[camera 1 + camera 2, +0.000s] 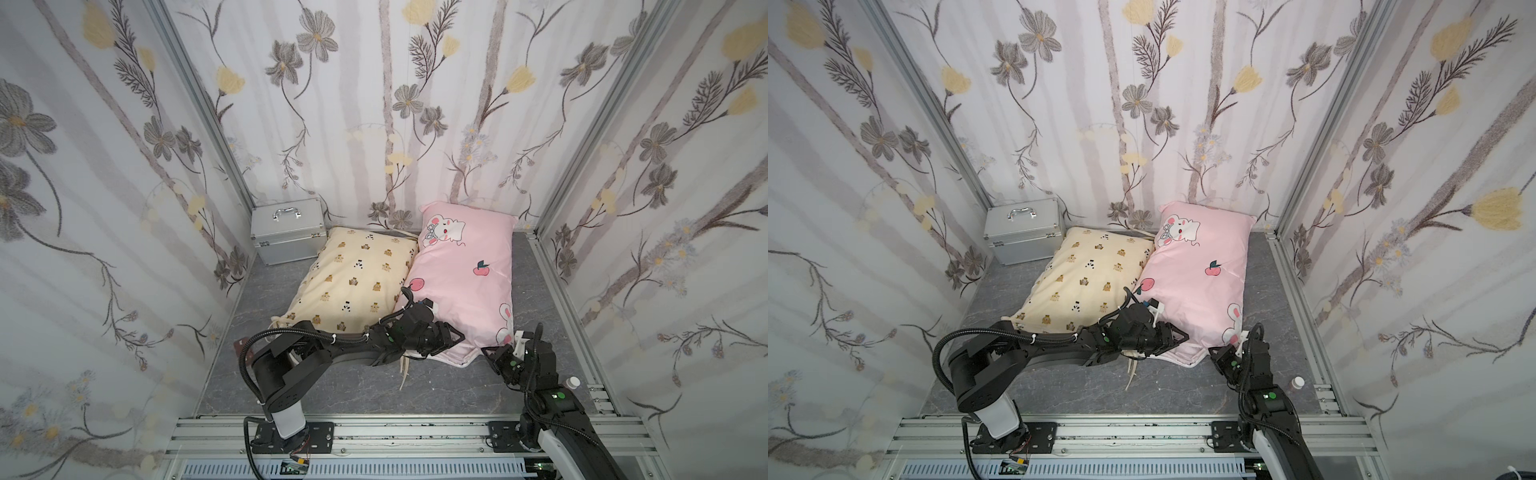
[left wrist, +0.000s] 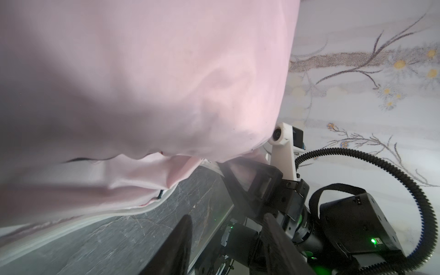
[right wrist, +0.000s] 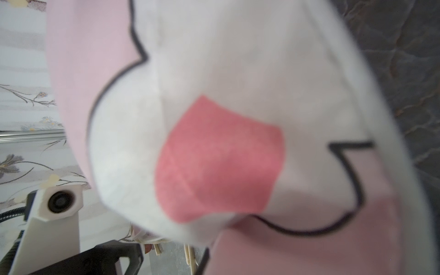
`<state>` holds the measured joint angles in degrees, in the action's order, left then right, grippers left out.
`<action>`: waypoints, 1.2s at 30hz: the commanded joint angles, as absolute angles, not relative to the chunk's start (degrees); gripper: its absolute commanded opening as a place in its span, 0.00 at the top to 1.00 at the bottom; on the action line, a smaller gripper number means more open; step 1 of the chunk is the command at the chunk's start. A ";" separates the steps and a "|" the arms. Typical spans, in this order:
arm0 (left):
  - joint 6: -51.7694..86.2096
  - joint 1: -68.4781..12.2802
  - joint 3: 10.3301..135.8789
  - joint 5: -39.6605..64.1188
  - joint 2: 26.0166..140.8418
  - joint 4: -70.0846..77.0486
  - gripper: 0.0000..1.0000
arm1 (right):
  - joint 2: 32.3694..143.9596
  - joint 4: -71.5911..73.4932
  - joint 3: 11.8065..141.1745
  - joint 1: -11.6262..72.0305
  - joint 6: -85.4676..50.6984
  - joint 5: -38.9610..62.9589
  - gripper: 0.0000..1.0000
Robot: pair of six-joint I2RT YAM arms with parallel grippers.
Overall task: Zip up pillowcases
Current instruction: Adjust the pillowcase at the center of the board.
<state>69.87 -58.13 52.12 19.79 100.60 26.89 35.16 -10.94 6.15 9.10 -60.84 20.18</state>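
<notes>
Along pink case (image 1: pixel 461 266) near edge, left gripper (image 2: pixel 226 215) covers part, fingers parted, empty. Right gripper (image 1: pixel 487 354) clamps its corner; wrist view blurred. Table (image 1: pixel 374 386) open beside.

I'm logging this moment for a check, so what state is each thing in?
pink pillowcase: lying on the floor, stuffed; zip state unclear.
cream pillowcase: lying on the floor, stuffed, ties trailing forward.
metal case: shut, upright.
bottle: upright, capped.
left gripper: open at the pink pillowcase's near edge.
right gripper: shut on the pink pillowcase's near corner.
</notes>
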 commanded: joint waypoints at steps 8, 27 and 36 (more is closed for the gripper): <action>80.60 -59.06 50.55 22.97 104.38 45.38 0.52 | 34.81 -5.83 8.80 8.96 -61.68 34.91 1.00; 77.44 -56.81 58.49 23.55 114.78 40.79 0.66 | 30.91 -14.13 10.66 7.51 -60.96 35.87 1.00; 70.96 -52.85 72.84 20.63 126.72 28.09 0.66 | 32.89 -14.91 9.31 7.56 -60.03 26.34 1.00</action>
<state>74.24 -54.46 70.08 26.28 124.46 36.32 31.94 -16.64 10.48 7.53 -60.25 29.87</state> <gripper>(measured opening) 0.341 0.048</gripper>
